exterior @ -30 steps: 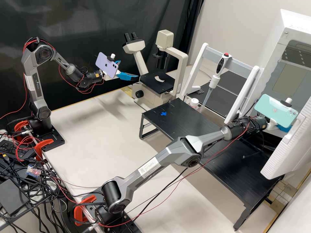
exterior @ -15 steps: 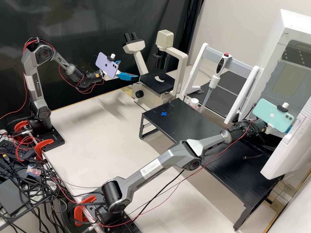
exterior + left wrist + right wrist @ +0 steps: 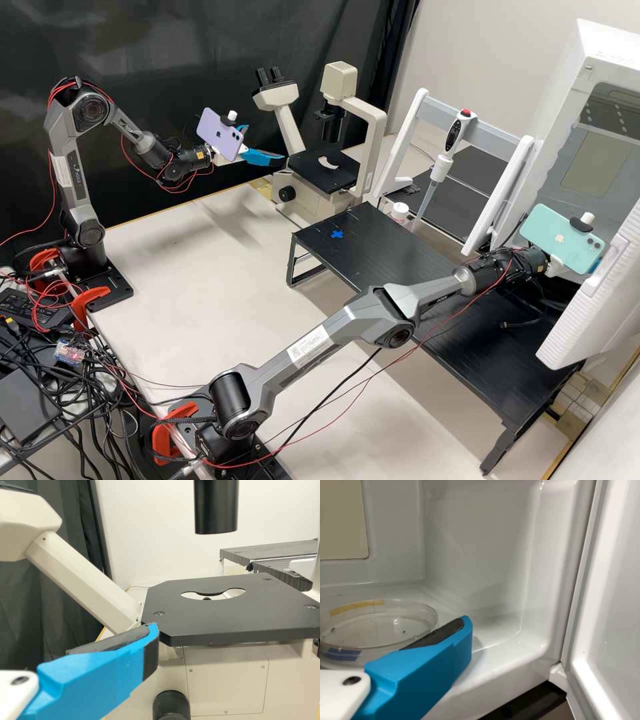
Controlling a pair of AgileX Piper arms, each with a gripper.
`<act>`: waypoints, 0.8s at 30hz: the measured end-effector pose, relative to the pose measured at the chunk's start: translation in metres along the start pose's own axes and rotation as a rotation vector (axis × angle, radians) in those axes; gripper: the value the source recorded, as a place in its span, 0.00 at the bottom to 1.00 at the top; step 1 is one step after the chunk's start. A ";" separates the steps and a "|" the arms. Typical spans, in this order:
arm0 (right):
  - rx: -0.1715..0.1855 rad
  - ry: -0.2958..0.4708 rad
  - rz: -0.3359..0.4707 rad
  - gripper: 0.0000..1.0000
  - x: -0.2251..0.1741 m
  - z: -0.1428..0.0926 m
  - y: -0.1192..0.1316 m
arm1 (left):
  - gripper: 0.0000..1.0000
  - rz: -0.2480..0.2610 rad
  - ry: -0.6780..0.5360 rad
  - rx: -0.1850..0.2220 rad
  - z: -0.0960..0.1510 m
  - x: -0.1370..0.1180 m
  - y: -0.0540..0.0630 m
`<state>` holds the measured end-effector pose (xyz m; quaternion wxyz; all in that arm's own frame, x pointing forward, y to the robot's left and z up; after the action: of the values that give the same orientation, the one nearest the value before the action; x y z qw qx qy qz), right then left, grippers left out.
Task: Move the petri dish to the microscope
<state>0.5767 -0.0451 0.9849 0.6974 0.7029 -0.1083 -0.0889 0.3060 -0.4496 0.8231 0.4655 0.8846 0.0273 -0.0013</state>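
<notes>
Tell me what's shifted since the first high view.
The right arm shifted slightly: its elbow sank and edged toward the white cabinet, and its wrist turned, swinging the green phone to face the camera more squarely. Whether it took hold of anything can't be told. The left arm, its open gripper, the microscope and the pipette stayed put.

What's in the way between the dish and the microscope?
The side of the white box around the dish, then the white stand with the pipette, roughly in line toward the microscope. The box's door is open.
</notes>
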 end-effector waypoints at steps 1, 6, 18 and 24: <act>0.000 0.000 0.000 0.00 0.000 0.000 0.000 | 1.00 0.000 0.000 0.000 0.000 0.000 0.000; 0.000 0.000 0.000 0.00 0.000 0.000 0.000 | 1.00 0.000 0.000 0.000 0.000 0.000 0.000; 0.000 0.001 0.002 0.00 0.000 0.000 0.000 | 1.00 0.000 0.000 0.000 0.000 0.000 0.000; 0.001 0.004 0.003 0.00 -0.001 -0.002 0.001 | 1.00 0.000 0.000 0.000 0.000 0.000 0.000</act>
<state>0.5765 -0.0434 0.9863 0.6973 0.7034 -0.1079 -0.0862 0.3060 -0.4496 0.8231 0.4655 0.8846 0.0273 -0.0013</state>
